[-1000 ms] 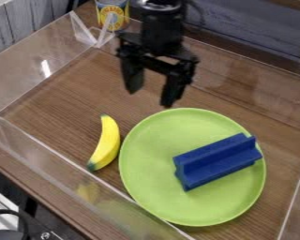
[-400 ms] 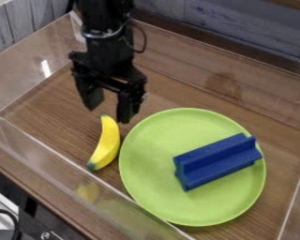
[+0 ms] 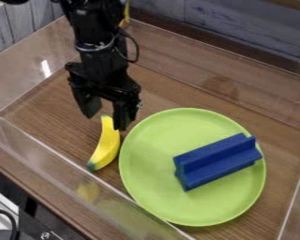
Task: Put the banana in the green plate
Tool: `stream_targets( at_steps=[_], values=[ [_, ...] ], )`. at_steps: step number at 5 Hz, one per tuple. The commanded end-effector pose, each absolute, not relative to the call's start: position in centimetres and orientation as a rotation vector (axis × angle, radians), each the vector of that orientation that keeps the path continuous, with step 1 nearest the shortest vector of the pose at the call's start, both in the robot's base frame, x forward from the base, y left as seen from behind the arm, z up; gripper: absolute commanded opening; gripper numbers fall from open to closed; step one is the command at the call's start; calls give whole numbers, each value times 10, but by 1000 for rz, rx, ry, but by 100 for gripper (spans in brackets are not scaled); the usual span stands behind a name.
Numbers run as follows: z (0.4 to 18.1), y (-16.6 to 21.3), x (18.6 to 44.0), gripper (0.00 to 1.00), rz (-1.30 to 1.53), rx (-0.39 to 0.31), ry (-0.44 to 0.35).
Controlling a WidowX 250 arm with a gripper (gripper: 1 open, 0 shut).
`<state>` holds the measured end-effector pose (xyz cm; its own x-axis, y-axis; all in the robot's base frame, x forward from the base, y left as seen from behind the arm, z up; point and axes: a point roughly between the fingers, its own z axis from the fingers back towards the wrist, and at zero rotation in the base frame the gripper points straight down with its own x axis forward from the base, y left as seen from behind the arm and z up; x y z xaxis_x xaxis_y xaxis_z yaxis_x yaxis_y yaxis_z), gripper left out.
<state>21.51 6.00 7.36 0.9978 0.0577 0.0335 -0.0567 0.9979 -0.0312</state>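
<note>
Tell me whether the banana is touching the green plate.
Cannot tell. The camera view shows the banana lying right beside the green plate rim, with no plain gap or contact.

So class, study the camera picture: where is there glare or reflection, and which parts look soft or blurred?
Camera view: bright glare streaks on the clear wall at left; the banana's yellow reflects faintly in the front wall near the bottom edge; the open claw and the background look slightly soft; green plate and blue block evenly lit, with only soft shadows.

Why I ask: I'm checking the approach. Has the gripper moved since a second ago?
Yes. The gripper has shifted left and down in the view, from above the green plate's far rim to directly over the banana, jaws open.
</note>
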Motion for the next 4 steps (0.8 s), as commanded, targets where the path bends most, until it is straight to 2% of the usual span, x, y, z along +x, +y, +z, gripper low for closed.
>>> stream_targets(
  at_steps=[1,4],
  values=[
    [70,63,217,100,64,-38,-54],
    [41,70,220,100,68,-76,-61]
  ],
)
